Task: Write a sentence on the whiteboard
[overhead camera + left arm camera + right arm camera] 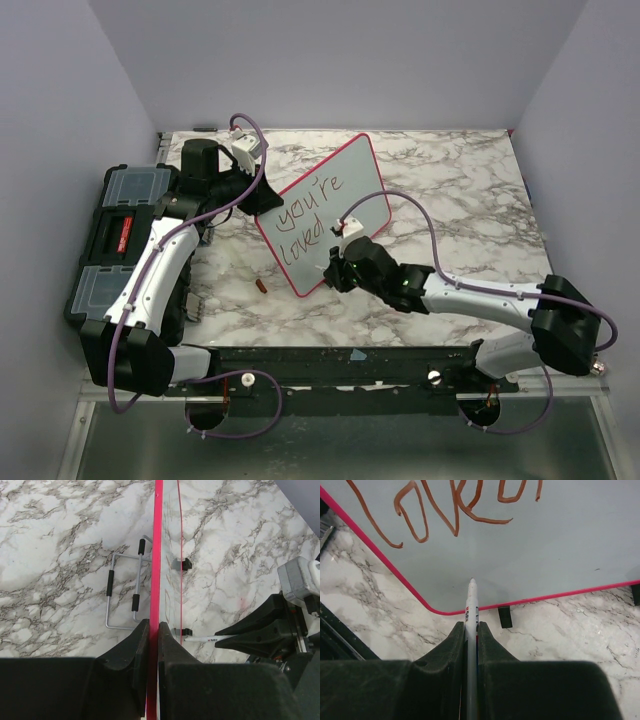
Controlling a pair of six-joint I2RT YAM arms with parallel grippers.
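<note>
The whiteboard point(325, 215), red-framed, stands tilted on the marble table and bears "you're loved" in brown ink. My left gripper point(262, 192) is shut on its upper left edge. In the left wrist view the jaws point(154, 627) pinch the red frame point(158, 555) seen edge-on. My right gripper point(336, 268) is shut on a white marker point(471, 605), at the board's lower corner. The marker tip points at the blank grey surface point(545, 555) below the writing, very near or touching it.
A black toolbox point(120, 235) sits at the table's left edge beside the left arm. A small brown marker cap point(261, 287) lies on the marble in front of the board. A wire stand point(125, 590) lies behind the board. Black feet point(505, 616) sit under its lower edge.
</note>
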